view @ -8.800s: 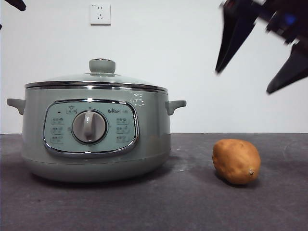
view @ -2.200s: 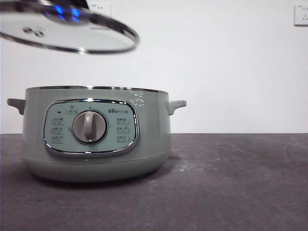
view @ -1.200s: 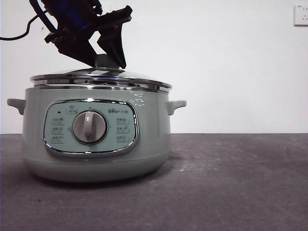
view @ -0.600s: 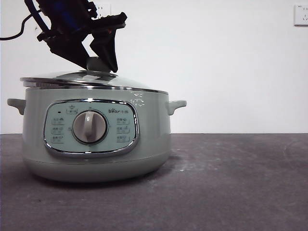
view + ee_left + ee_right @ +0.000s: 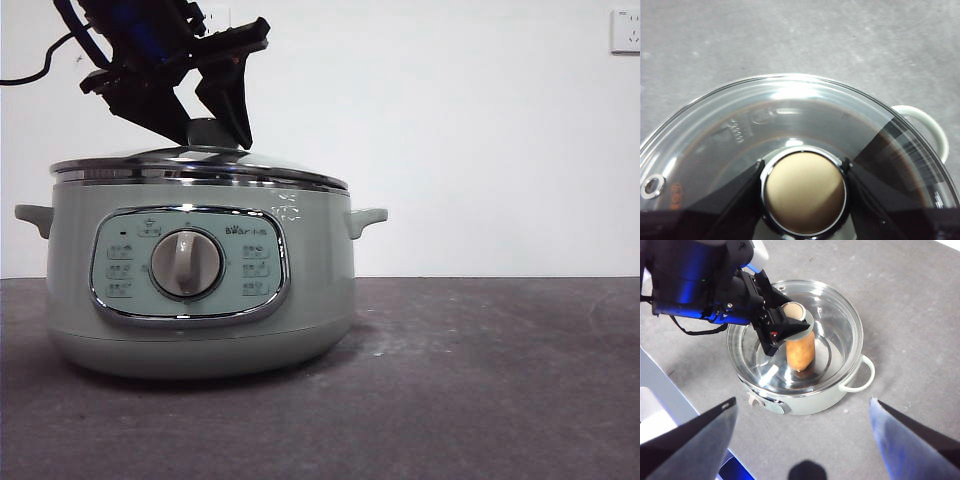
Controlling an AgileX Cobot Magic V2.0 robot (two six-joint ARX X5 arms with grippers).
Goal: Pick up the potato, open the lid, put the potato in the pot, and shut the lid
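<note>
The pale green pot (image 5: 200,290) stands at the left of the table, dial facing the front view. The glass lid (image 5: 200,168) lies on its rim, its left side perhaps a touch higher. My left gripper (image 5: 212,132) comes down from the top left and is shut on the lid's round knob (image 5: 804,192), one black jaw on each side. Through the glass in the right wrist view, the orange-brown potato (image 5: 801,354) lies inside the pot (image 5: 805,402). My right gripper (image 5: 802,402) hangs high above the table, open and holding nothing, and is out of the front view.
The dark grey table (image 5: 480,380) stretches to the right of the pot. A wall socket (image 5: 625,30) sits at the back top right. The pot's side handle (image 5: 365,218) sticks out to the right. A white and blue frame edge (image 5: 660,390) lies beside the table.
The lid, held by the left gripper, has shifted sideways and settled onto the pot's rim over the last second. Earlier it hung high, and the potato lay on the table.
</note>
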